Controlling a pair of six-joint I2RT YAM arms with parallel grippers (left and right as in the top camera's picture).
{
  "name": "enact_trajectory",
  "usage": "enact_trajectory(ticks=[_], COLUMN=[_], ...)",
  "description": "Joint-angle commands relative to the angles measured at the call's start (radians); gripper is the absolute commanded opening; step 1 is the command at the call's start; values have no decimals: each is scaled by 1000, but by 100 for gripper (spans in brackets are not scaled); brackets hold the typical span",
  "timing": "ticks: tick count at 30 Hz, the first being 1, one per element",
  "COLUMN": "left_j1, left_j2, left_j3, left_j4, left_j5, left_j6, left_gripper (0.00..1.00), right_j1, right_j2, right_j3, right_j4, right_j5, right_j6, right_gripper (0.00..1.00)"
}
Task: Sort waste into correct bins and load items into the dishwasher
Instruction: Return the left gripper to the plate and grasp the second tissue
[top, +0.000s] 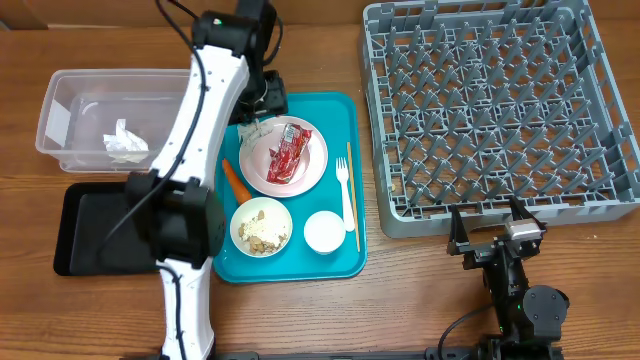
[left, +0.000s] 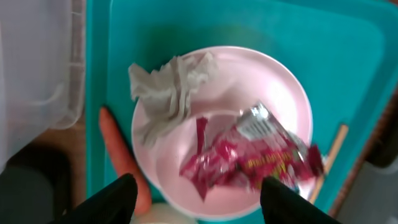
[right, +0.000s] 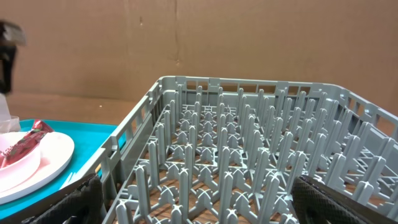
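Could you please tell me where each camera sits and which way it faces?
Overhead: above the table, looking down on teal tray, dish rack, left arm, right arm.
Left wrist: over the pink plate, looking down; its fingertips at bottom edge.
Right wrist: low, facing level across the rack; its fingertips in bottom corners.
Shared by all: plate and red wrapper.

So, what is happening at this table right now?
The left hand hovers open over the pink plate on the teal tray, holding nothing. A crumpled napkin and a red wrapper lie on that plate. A second napkin already lies in the clear tub. The right hand waits open in front of the dish rack, which holds no dishes yet.
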Motion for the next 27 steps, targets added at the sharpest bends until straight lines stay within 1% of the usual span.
enact_trajectory(ticks=[1, 7, 12, 15, 27], left_j1=[2, 2, 3, 2, -1], left_j2=[59, 81, 81, 82, 82], left_j3=[-5, -5, -5, -5, -5], left_j4=[22, 32, -3, -4, -3], left_j5=[-21, -68, -105, -93, -133], left_j6=[-31, -32, -32, -31, -31], left_gripper=[66, 71, 75, 76, 76], right_j1=[-6, -6, -6, -6, -6], right_j2=[-11, -11, -11, -11, -11], right_j3=[-11, -11, -11, -11, -11], right_j4=[5, 6, 5, 6, 6], right_j5=[-5, -5, -5, -5, -5], right_j6=[7, 7, 7, 7, 7], right_gripper=[100, 100, 100, 100, 100])
